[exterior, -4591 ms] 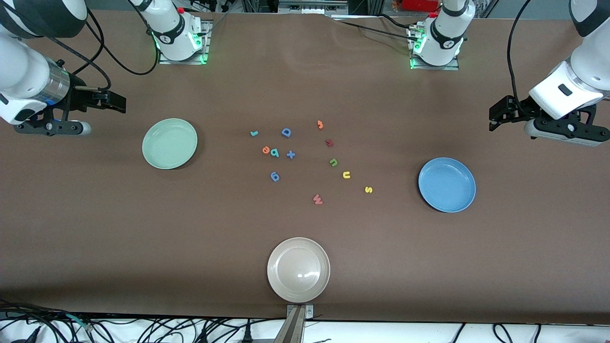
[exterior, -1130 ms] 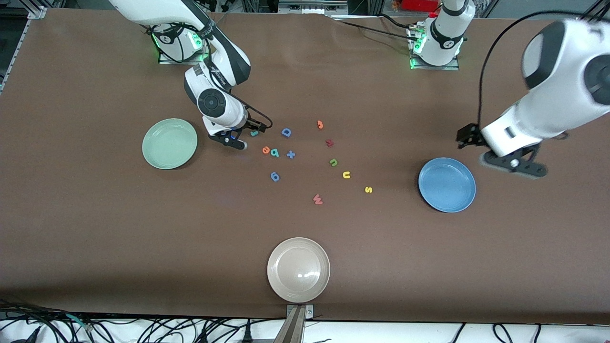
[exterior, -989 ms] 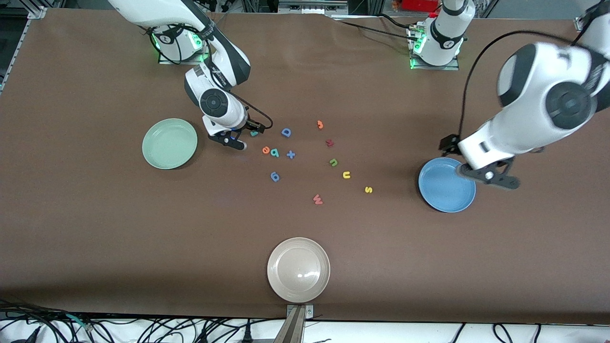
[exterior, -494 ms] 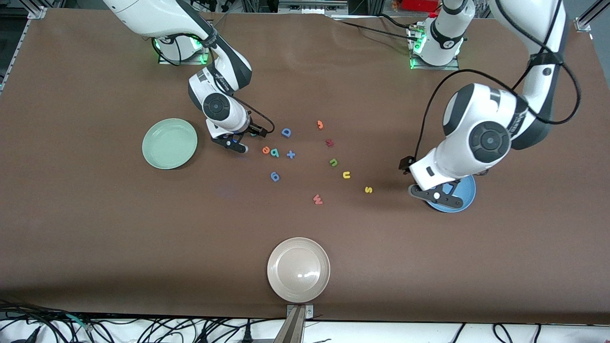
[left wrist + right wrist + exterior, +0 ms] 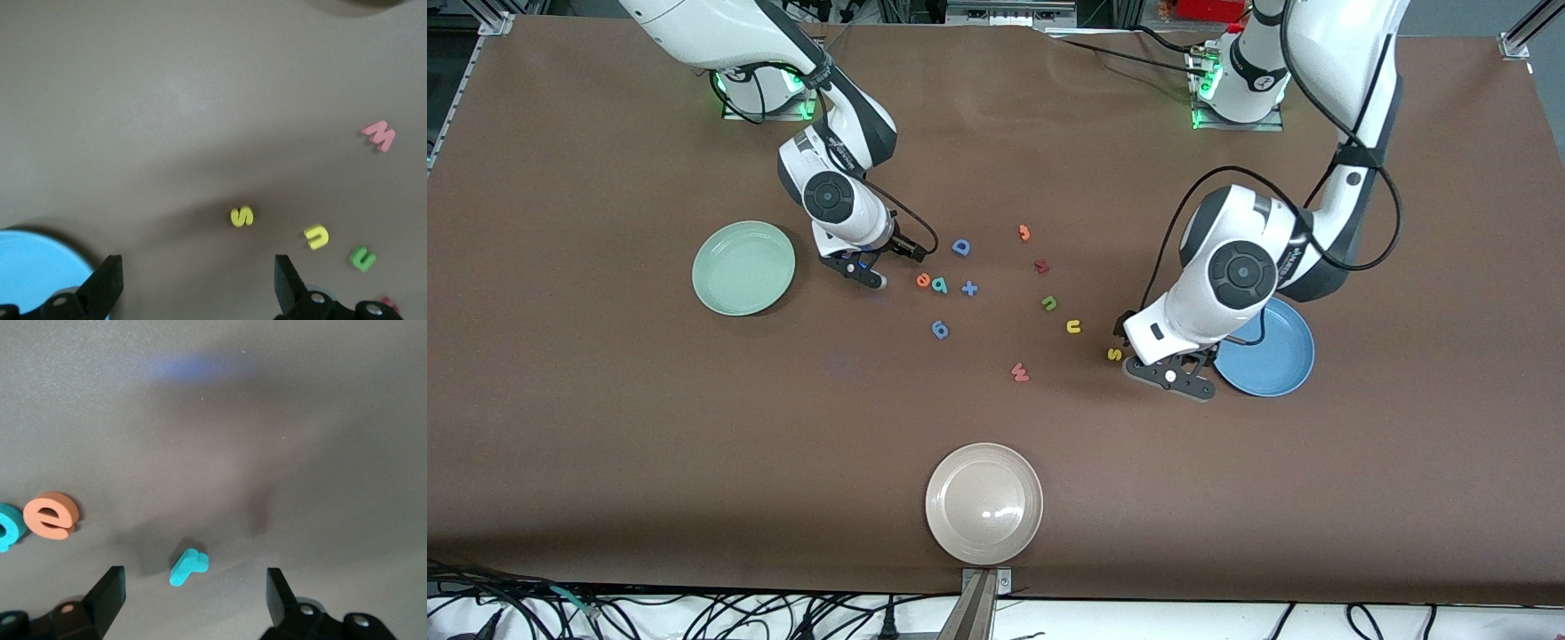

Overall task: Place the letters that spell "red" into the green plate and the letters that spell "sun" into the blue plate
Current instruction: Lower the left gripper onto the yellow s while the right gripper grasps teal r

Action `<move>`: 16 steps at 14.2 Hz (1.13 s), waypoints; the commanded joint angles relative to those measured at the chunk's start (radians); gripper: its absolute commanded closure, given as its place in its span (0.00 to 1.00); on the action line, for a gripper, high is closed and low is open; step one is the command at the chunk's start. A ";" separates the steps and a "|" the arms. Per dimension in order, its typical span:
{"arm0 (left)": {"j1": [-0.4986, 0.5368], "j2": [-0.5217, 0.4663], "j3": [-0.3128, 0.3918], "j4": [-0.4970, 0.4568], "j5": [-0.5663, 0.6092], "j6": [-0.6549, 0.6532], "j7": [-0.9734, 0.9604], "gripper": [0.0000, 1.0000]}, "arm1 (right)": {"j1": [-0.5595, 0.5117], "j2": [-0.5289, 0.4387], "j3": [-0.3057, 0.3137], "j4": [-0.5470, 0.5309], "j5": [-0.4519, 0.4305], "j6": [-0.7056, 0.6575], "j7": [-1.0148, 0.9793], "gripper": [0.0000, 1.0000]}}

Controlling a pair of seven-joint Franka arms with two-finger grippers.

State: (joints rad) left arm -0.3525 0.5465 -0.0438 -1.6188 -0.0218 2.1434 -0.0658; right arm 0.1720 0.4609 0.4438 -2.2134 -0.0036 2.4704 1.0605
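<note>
My right gripper (image 5: 193,590) hangs open just above the table, its fingers on either side of the teal "r" (image 5: 189,566). The orange "e" (image 5: 923,281) and the teal "d" (image 5: 939,284) lie close by. The green plate (image 5: 743,268) sits toward the right arm's end. My left gripper (image 5: 198,280) is open and well above the table, between the yellow "s" (image 5: 242,216) and the blue plate (image 5: 1272,360). The "s" lies just ahead of its fingers, not between them. The yellow "u" (image 5: 1073,326) and the green "n" (image 5: 1049,303) lie beside it. The arm partly covers the blue plate.
Other foam pieces are scattered mid-table: a blue "D" (image 5: 960,247), a blue plus (image 5: 969,288), a blue "9" shape (image 5: 940,330), an orange piece (image 5: 1024,233), a dark red "m" (image 5: 1040,266) and a pink "w" (image 5: 1020,372). A beige plate (image 5: 983,503) stands near the front edge.
The left arm swung in from the table's end, across the blue plate, and came down toward the "s". The right gripper settled slightly over the "r".
</note>
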 commanded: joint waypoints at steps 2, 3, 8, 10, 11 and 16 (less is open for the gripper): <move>-0.020 0.038 0.010 -0.021 -0.029 0.094 -0.003 0.00 | 0.000 0.007 0.000 -0.005 -0.018 0.019 0.029 0.13; -0.032 0.050 0.010 -0.032 -0.029 0.114 -0.005 0.00 | 0.000 0.008 0.000 -0.005 -0.019 0.019 0.027 0.24; -0.069 0.070 0.005 -0.183 -0.029 0.350 -0.109 0.00 | 0.000 0.015 0.000 -0.005 -0.019 0.019 0.027 0.33; -0.088 0.093 0.005 -0.191 -0.027 0.383 -0.137 0.00 | 0.000 0.015 0.000 -0.005 -0.019 0.027 0.027 0.49; -0.088 0.101 0.005 -0.193 -0.026 0.391 -0.137 0.00 | 0.000 0.015 0.000 -0.003 -0.019 0.028 0.027 0.50; -0.088 0.110 0.005 -0.207 -0.023 0.406 -0.137 0.00 | 0.000 0.013 -0.002 -0.003 -0.019 0.030 0.027 0.50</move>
State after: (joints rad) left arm -0.4323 0.6552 -0.0464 -1.8129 -0.0218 2.5279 -0.2074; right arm 0.1720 0.4677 0.4418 -2.2148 -0.0037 2.4839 1.0656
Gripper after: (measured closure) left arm 0.000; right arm 0.493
